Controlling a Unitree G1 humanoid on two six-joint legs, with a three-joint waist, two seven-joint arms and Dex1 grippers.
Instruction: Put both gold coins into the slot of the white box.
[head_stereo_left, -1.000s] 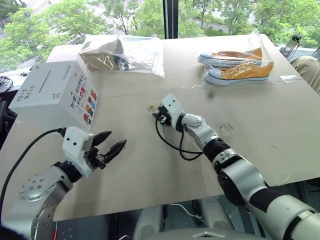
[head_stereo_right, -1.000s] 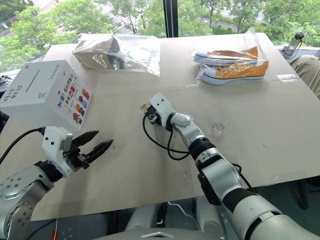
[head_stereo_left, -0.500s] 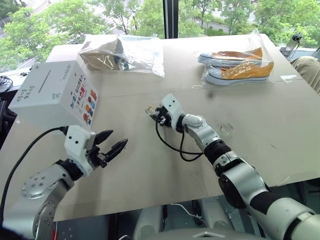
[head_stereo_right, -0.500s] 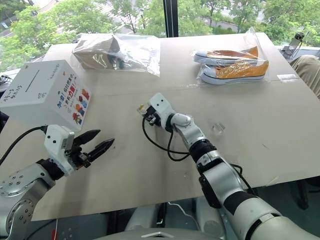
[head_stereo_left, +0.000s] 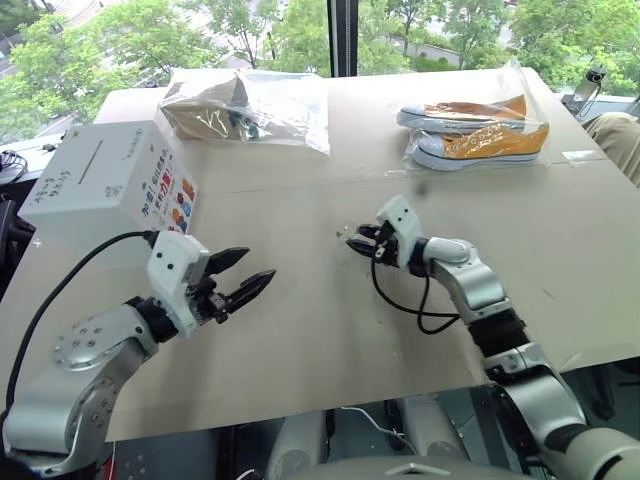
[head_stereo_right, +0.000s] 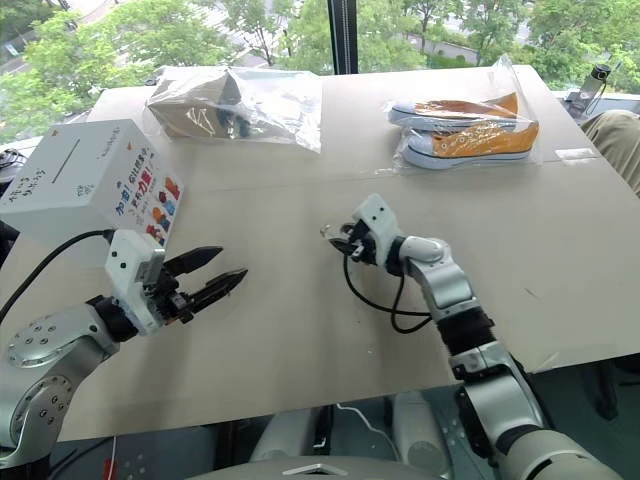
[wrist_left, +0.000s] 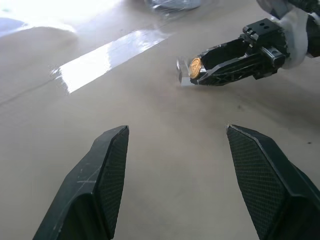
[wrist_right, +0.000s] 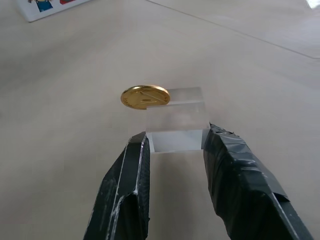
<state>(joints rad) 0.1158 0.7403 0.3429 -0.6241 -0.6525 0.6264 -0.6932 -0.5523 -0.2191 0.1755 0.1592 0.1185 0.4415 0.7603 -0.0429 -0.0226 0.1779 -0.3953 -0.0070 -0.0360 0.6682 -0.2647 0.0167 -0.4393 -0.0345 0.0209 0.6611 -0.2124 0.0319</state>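
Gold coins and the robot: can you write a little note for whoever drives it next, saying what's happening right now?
Right gripper: fingers shut on a clear block with one gold coin on it, held above the table near its middle.
Left gripper: fingers open, holding nothing, hovering near the front of the white box.
White box: on the table's left side, slot on top.
Second coin: I cannot make it out for certain.
Done: one coin picked up.
Left: carry this coin to the slot and drop it in, then find and post the second one.
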